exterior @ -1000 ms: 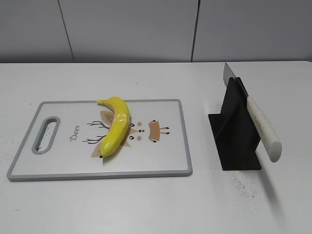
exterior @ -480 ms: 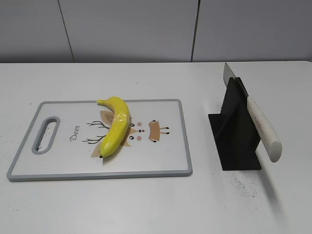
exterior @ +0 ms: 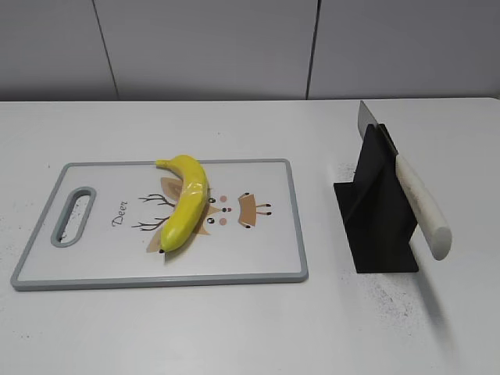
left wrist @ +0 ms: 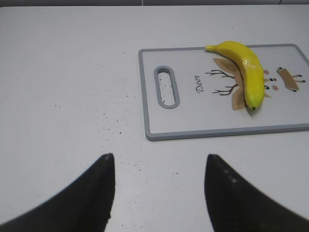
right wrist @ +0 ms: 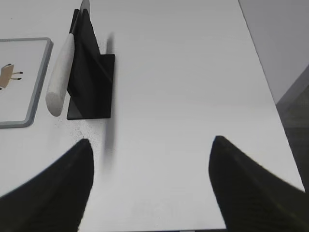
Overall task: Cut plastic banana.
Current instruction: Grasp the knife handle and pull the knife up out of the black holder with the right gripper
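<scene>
The plastic banana (exterior: 184,201) is glossy yellow and curved, and lies on a white cutting board (exterior: 94,269) with a grey rim and a deer drawing. It also shows in the left wrist view (left wrist: 245,70) on the board (left wrist: 193,121). A knife with a white handle (exterior: 422,205) rests in a black stand (exterior: 379,215); the right wrist view shows the knife (right wrist: 60,79) and the stand (right wrist: 91,82). My left gripper (left wrist: 159,162) is open and empty over bare table, short of the board. My right gripper (right wrist: 150,145) is open and empty, to the right of the stand.
The white table (exterior: 250,328) carries dark specks near the board and the stand. Its right edge (right wrist: 270,96) shows in the right wrist view, with floor beyond. A grey panelled wall (exterior: 234,47) stands behind the table.
</scene>
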